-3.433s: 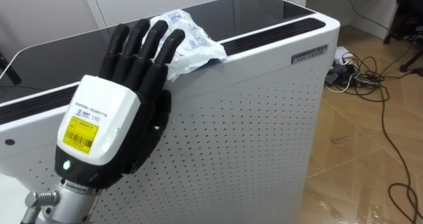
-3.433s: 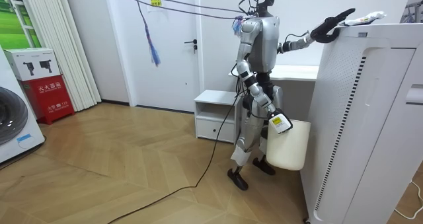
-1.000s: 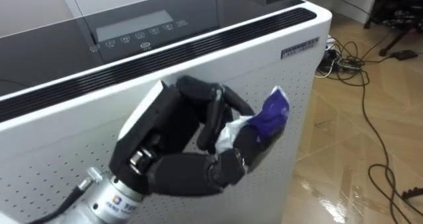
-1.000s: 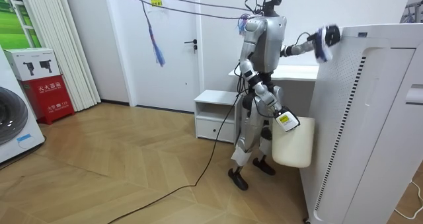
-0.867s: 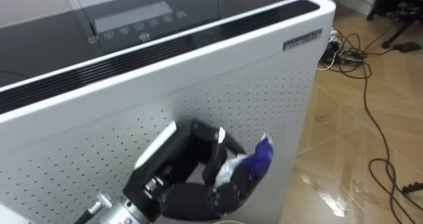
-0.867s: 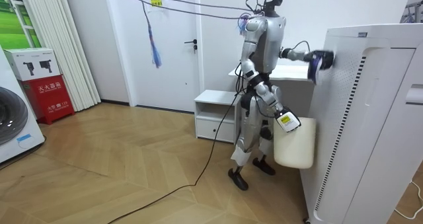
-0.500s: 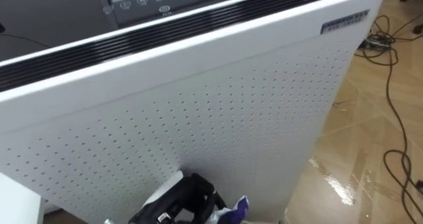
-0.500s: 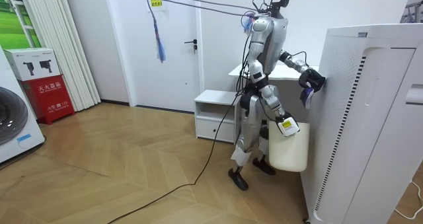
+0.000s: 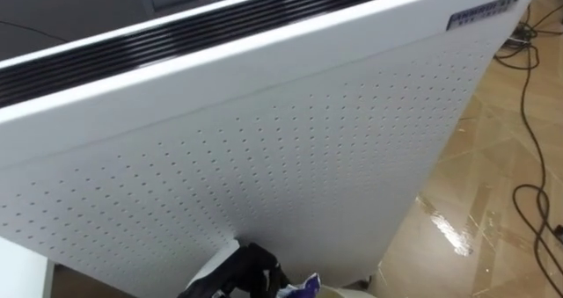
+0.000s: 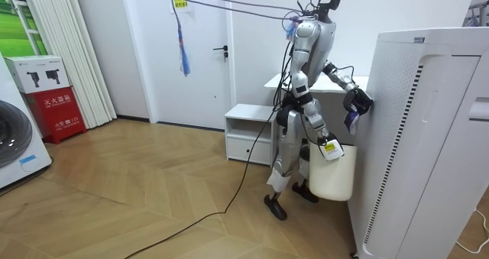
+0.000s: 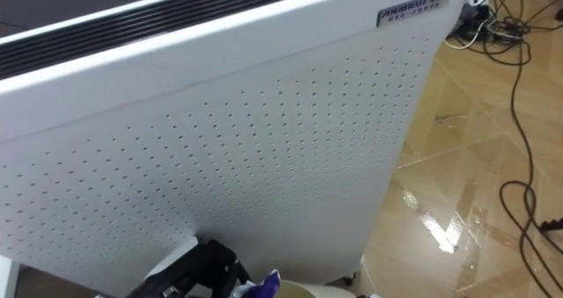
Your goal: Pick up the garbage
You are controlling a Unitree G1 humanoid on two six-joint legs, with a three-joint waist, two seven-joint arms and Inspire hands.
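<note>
Left eye view: the garbage [image 9: 306, 285], a crumpled white and purple wrapper, sits at the bottom edge, pinched in the curled fingers of the left robot hand [image 9: 244, 267], which is closed tightly round it with a purple end sticking out. Both are close against the perforated white side of a tall appliance [image 9: 290, 149]. Whether the wrapper touches that side cannot be told.

A few seconds ago the wrapper lay on the appliance's dark top with the hand open beside it. A second ago it was already clutched just below the top edge. Since then the arm has come down steadily, and in the room view the hand now hangs at about the robot's waist, with the purple end dangling below it.

So the pick itself looks done, and the carry to the drop is under way. In the room view a white bin [image 10: 332, 175] hangs just below the held wrapper at the right robot hand [image 10: 329, 147], which rests at its rim; its grip cannot be made out from here. The robot leans forward, close beside the appliance. What probably remains is to bring the wrapper over the bin's mouth and let go. Loose cables [image 9: 528, 201] trail over the wooden floor [image 9: 457, 245] beyond, well apart from the work.
</note>
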